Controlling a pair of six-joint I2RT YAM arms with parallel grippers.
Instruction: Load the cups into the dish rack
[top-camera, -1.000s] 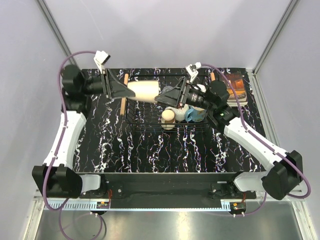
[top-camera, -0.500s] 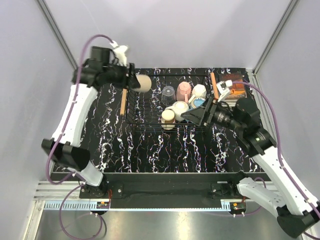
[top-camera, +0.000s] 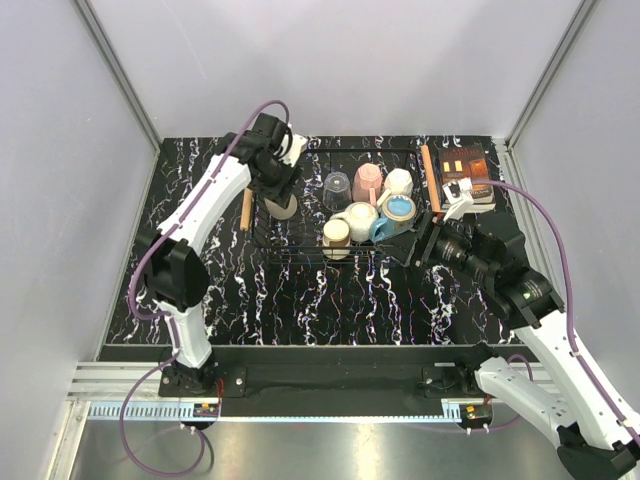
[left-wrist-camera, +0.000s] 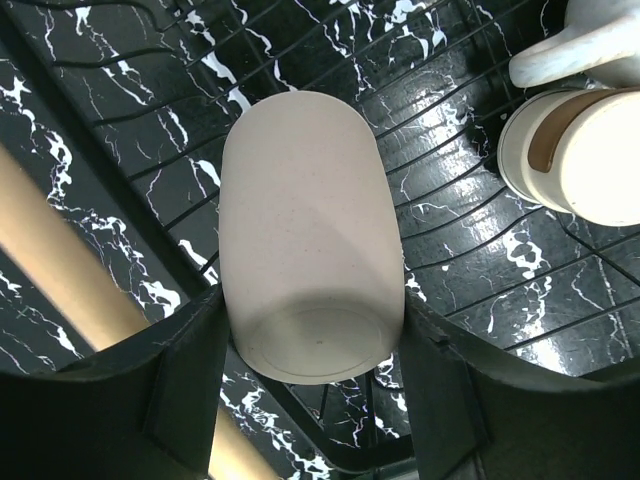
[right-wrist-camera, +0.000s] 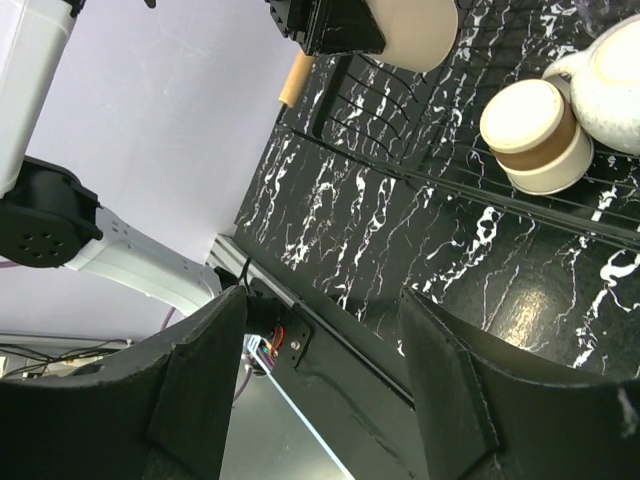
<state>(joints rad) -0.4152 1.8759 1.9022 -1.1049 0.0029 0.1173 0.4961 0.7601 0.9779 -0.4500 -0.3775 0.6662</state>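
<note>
The left end effector (left-wrist-camera: 315, 375) pinches a cream mug (left-wrist-camera: 305, 220) near its base, mouth down, over the dish rack (top-camera: 300, 232). Five other cups (top-camera: 360, 218) and a teapot cluster inside the rack to its right. The right end effector (right-wrist-camera: 325, 390) is spread and empty above the bench (right-wrist-camera: 480, 290).

Left arm (top-camera: 205, 205) stretched far, right arm (top-camera: 530, 300) folded near.
Left gripper (left-wrist-camera: 315, 335) points down, fingers pressed on a cream cup (left-wrist-camera: 310, 220); right gripper (right-wrist-camera: 320, 340) aims leftward, fingers apart, empty.
</note>
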